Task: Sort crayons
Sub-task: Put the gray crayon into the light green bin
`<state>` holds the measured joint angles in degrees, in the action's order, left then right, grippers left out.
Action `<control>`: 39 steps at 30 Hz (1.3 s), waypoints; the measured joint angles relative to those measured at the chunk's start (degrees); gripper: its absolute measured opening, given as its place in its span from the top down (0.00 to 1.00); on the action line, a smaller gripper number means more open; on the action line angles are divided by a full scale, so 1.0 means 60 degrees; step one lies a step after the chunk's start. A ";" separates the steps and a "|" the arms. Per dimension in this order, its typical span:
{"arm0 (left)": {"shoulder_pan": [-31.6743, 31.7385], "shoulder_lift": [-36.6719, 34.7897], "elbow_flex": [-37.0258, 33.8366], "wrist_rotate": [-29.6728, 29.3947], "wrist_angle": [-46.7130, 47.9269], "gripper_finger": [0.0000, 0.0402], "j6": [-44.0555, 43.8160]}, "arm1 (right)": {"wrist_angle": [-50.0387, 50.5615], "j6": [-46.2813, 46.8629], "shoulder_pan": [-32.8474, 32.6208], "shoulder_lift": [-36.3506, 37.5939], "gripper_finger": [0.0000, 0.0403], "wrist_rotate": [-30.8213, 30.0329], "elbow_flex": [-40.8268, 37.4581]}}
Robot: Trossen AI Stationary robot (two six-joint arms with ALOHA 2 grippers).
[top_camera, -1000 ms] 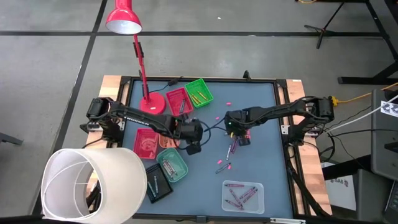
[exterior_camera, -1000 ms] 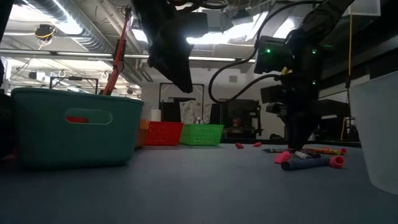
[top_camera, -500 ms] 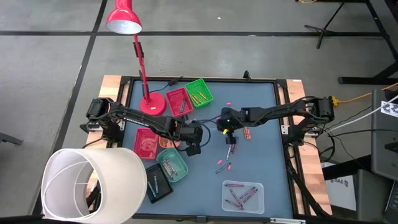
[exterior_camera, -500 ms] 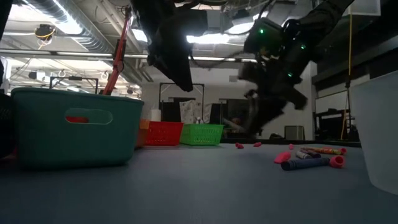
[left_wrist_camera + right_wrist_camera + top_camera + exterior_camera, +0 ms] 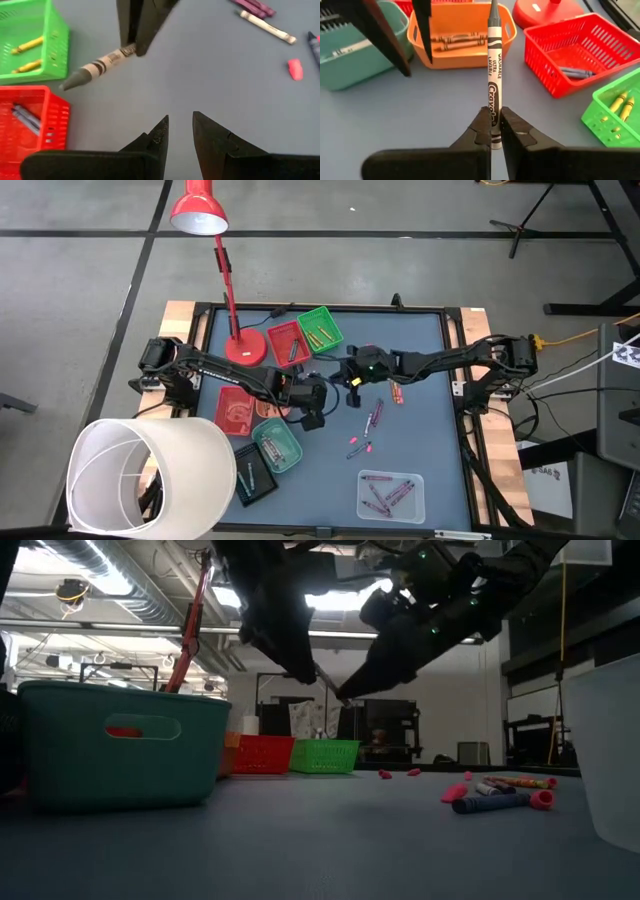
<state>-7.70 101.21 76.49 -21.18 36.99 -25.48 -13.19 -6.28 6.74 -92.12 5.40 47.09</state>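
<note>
Right arm carrying a grey crayon toward the trays

The right gripper (image 5: 494, 131) is clamped on a grey crayon (image 5: 493, 75) and holds it clear of the table, centre of the high view, tip aimed at the trays in the upper left; judged next, it needs lining up over the red tray (image 5: 575, 55), where grey sticks already lie, then a release; the right arm reaches in from the right edge, wrist tipped down; the left gripper (image 5: 180, 131) hovers just left of centre, fingers slightly parted, holding nothing; loose crayons (image 5: 372, 420) lie lower centre
</note>
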 joint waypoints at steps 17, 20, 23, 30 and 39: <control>-0.0016 -0.1292 -0.0129 -0.1599 0.1230 0.82 0.0056 | -0.0117 0.0116 -0.0004 0.0015 0.96 0.0545 0.0007; -0.0062 -0.1875 -0.0777 -0.1652 0.0912 0.82 -0.0069 | -0.0280 0.0117 -0.0004 0.0018 0.96 0.0545 0.0007; -0.0196 -0.2578 -0.1880 -0.1653 0.0361 0.82 -0.0564 | -0.0759 0.0283 -0.0004 0.0022 0.96 0.0548 0.0007; -0.0409 -0.4022 -0.4383 -0.1630 -0.4203 0.82 -0.0237 | -0.1808 0.0491 -0.0067 0.0022 0.96 0.0544 0.0011; -0.0344 -0.4116 -0.5204 -0.1518 -0.7718 0.82 0.0947 | -0.2718 0.0586 -0.0753 0.0022 0.96 0.0446 0.0015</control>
<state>-9.77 76.51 45.26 -30.28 -9.32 -19.80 -29.50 -2.76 2.23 -91.98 8.07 47.18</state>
